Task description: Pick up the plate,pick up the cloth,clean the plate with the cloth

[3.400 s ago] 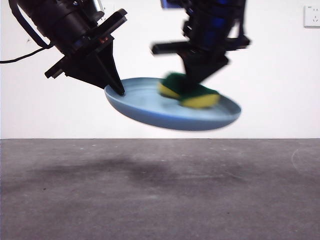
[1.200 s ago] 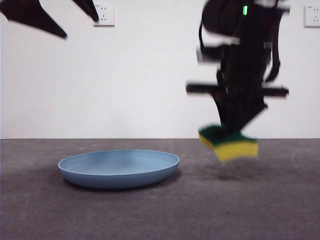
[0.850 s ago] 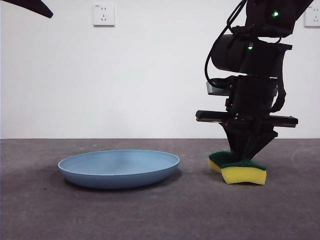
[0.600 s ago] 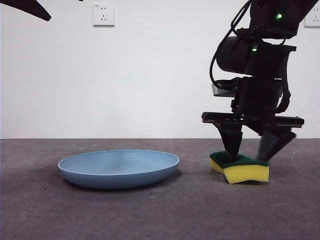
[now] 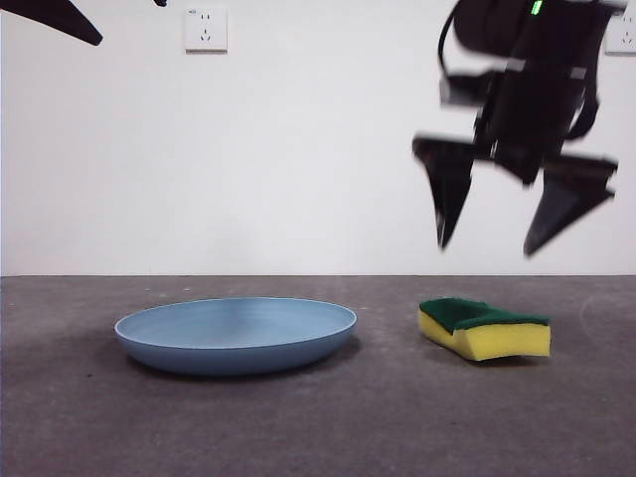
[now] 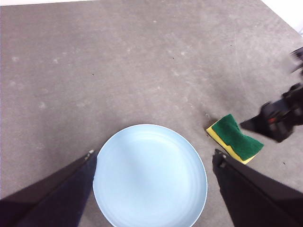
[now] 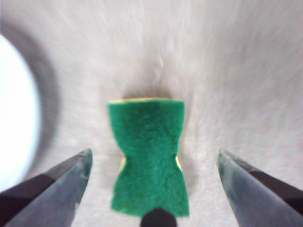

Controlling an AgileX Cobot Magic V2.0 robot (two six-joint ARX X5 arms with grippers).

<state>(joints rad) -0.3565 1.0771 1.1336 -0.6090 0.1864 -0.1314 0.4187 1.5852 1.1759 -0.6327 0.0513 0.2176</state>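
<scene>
Light-blue plastic, the plate [image 5: 236, 334] sits flat on the grey table [image 5: 318, 427] at lower centre-left of the front view. The sponge [image 5: 485, 329], green layer up over yellow foam, lies to its right, apart from it. Above the sponge, at upper right, the right gripper [image 5: 507, 214] hangs blurred with its jaws spread wide, holding nothing. A black tip of the left gripper [image 5: 55, 18] shows at the upper left corner. Two wall sockets [image 5: 206, 29] are on the white wall; no writing is legible.

In the left wrist view, the left gripper [image 6: 152, 161] has its jaws apart on either side of the plate [image 6: 149, 177], high above it; the sponge [image 6: 235, 138] lies at right beside the other arm's tip.

In the right wrist view, the sponge [image 7: 148, 153] lies centred between the parted jaws, the plate's [image 7: 14, 113] edge at far left.
</scene>
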